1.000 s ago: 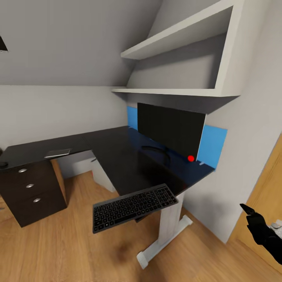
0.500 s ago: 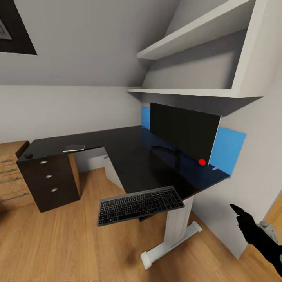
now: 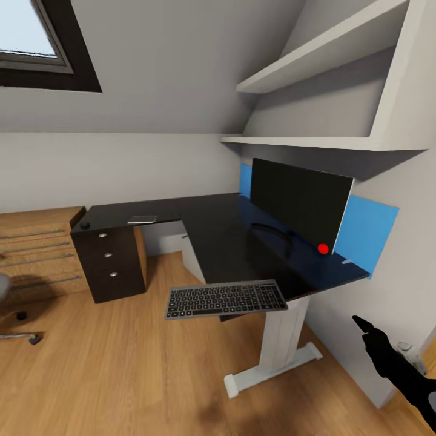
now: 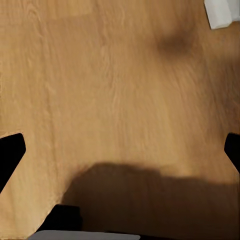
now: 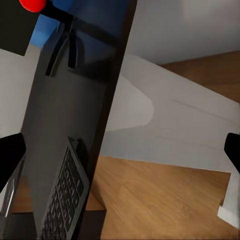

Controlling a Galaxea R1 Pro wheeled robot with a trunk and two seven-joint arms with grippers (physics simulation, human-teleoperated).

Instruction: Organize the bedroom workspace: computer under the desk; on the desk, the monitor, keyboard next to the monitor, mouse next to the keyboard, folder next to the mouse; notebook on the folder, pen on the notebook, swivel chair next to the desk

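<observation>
The black L-shaped desk (image 3: 212, 233) carries the wide black monitor (image 3: 300, 203) at its back right. The silver-grey keyboard (image 3: 225, 298) juts out over the desk's front edge above the white leg (image 3: 280, 342). A thin notebook (image 3: 142, 219) lies on the left wing, and the small dark mouse (image 3: 85, 226) sits on the corner above the drawer block. Part of the swivel chair (image 3: 5, 289) shows at the left edge. My right gripper (image 3: 365, 327) hangs low beside the desk, open (image 5: 120, 155), facing the desk edge (image 5: 75, 110) and keyboard (image 5: 65, 200). My left gripper (image 4: 120, 150) is open over bare wooden floor.
A light-wood drawer unit (image 3: 36, 245) stands left of the black drawer block (image 3: 109, 263). White wall shelves (image 3: 315, 66) hang above the monitor, with a blue wall panel (image 3: 369, 233) behind it. A skylight (image 3: 30, 42) is at upper left. Wood floor (image 3: 121, 363) lies before the desk.
The whole head view has swung left: the desk sits further right in the picture, and the skylight, wood drawer unit and chair have come into view. My right arm has moved in closer to the desk.
</observation>
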